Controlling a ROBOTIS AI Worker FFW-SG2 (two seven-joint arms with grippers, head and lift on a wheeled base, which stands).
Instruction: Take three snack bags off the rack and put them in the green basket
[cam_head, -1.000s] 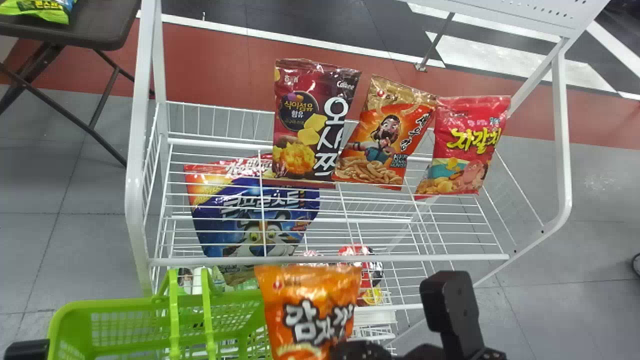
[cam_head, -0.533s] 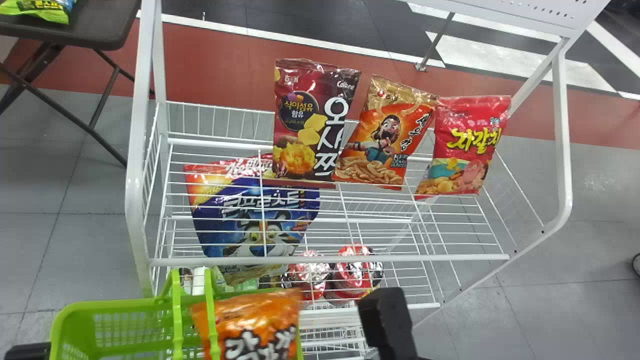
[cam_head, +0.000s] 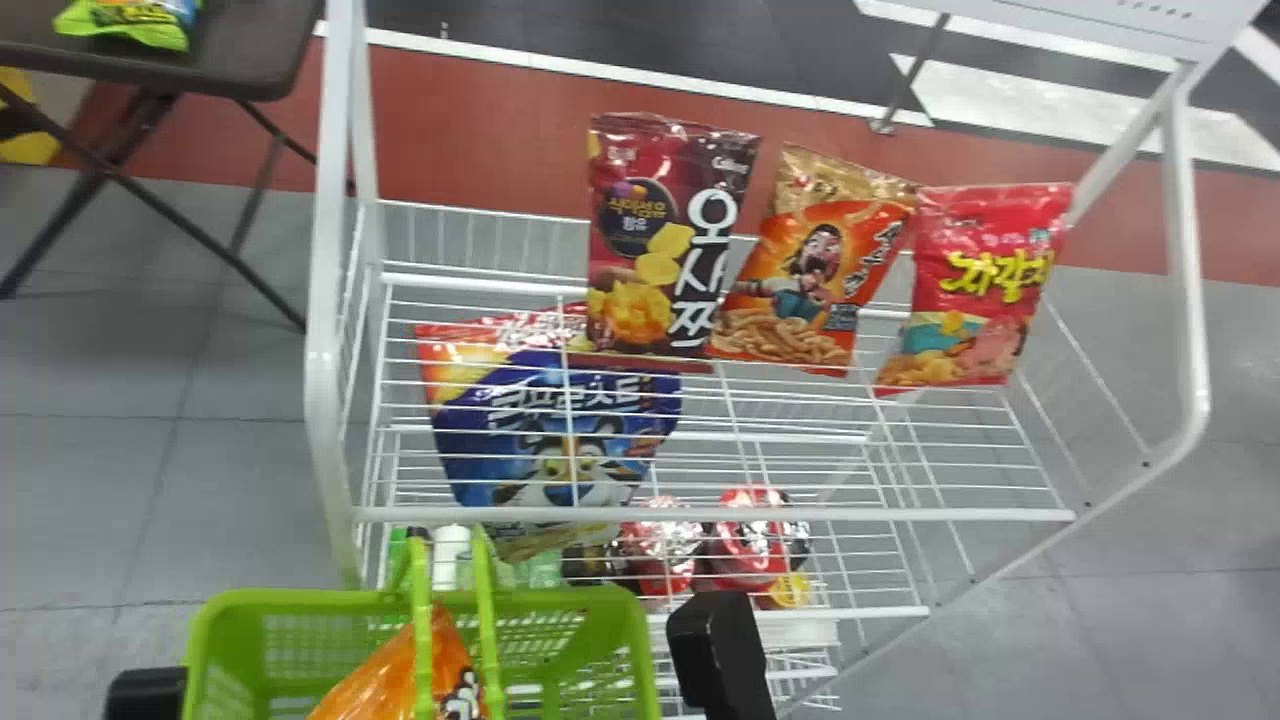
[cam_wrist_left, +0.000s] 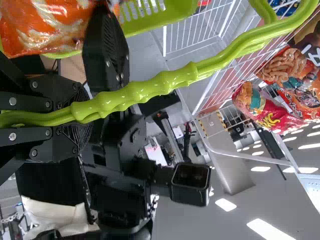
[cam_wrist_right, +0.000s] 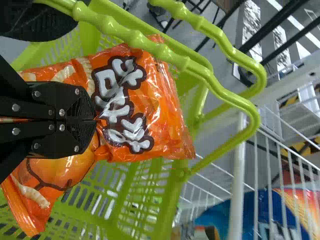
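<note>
My right gripper (cam_head: 715, 640) is at the green basket's right side in the head view. In the right wrist view, this gripper (cam_wrist_right: 95, 120) is shut on an orange snack bag (cam_wrist_right: 167, 110), pinching it near the middle, over the basket (cam_wrist_right: 145, 200). The head view has the bag (cam_head: 385, 675) behind the handles, within the basket's (cam_head: 640, 640) outline; whether it touches the bottom I cannot tell. My left gripper (cam_head: 145, 695) is beside the basket's left side; in the left wrist view this gripper (cam_wrist_left: 75, 112) is shut on the green handles (cam_wrist_left: 165, 85).
On the white rack (cam_head: 700, 515) stand a dark red bag (cam_head: 660, 240), an orange-and-gold bag (cam_head: 810, 260) and a red bag (cam_head: 970, 285). Below are a blue bag (cam_head: 560, 430) and red packs (cam_head: 750, 540). A dark table (cam_head: 240, 50) is at the back left.
The orange bag and my right gripper have moved left and down, from in front of the rack to the basket. Latterly the rack and basket have shifted right in the head view.
</note>
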